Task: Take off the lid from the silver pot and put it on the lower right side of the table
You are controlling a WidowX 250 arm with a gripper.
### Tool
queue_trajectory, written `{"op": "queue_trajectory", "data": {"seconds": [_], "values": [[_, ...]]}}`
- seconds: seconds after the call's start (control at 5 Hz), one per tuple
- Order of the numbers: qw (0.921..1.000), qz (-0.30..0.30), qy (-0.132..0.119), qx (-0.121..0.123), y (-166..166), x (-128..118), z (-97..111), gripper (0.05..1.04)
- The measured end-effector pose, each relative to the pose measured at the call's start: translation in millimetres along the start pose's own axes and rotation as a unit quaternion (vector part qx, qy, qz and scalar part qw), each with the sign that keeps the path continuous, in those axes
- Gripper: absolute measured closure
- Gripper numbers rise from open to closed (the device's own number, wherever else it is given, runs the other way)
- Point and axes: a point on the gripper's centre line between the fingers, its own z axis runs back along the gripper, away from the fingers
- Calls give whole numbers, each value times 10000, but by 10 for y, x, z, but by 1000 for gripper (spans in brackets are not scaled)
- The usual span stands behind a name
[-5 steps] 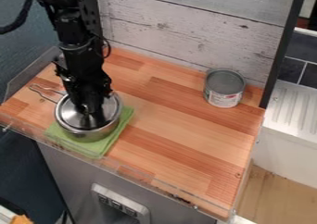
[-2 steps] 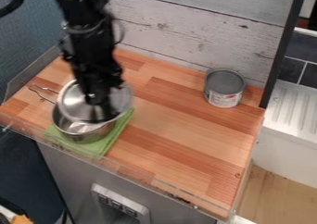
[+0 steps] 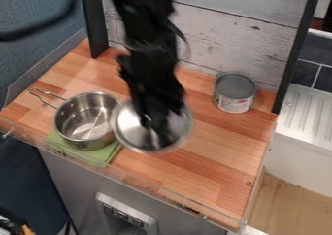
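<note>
From my station, I judge that the first half of the task is done: the lid (image 3: pixel 131 128) is off the silver pot (image 3: pixel 83 121), and the mouth of the pot is open to my view. What is left is to bring the lid to the lower right side of the table (image 3: pixel 207 168), to set it down there, and to let it go.

The gripper (image 3: pixel 157 127) is over the middle of the lid, and I judge that it holds the lid from the top, closed on it. The grip itself is hidden from me by the dark arm, so I cannot say how firm it is. The lid is just to the right of the pot, near the middle of the table, and it seems to be above the wood. Its left edge comes very close to the rim of the pot in my view, but I cannot tell if they touch.

The lid looks round, made of shiny silver metal, with a smooth surface and a bright edge. The pot is of similar metal; it stands upright, partly on a green cloth (image 3: pixel 97 156), and its wire handle (image 3: pixel 42 101) points to the upper left. Inside I see only light reflections on the bottom and on the walls, and no food.
</note>
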Motion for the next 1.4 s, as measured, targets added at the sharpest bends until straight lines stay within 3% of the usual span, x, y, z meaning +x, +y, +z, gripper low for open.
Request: {"op": "queue_trajectory", "data": {"seconds": [0.2, 0.4, 0.6, 0.8, 1.0, 1.2, 1.4], "values": [[9998, 20, 182, -36, -146, 111, -302, 797], [9996, 210, 163, 73, -130, 191, -546, 797], [9993, 322, 147, 136, -122, 211, -681, 797], [9989, 421, 94, 165, -120, 230, -698, 731], [9969, 767, 156, 55, -127, 178, -646, 436], [9886, 1501, -109, 1, 51, 140, -323, 147], [9838, 1792, -8, -4, 122, 46, -146, 72]]}}
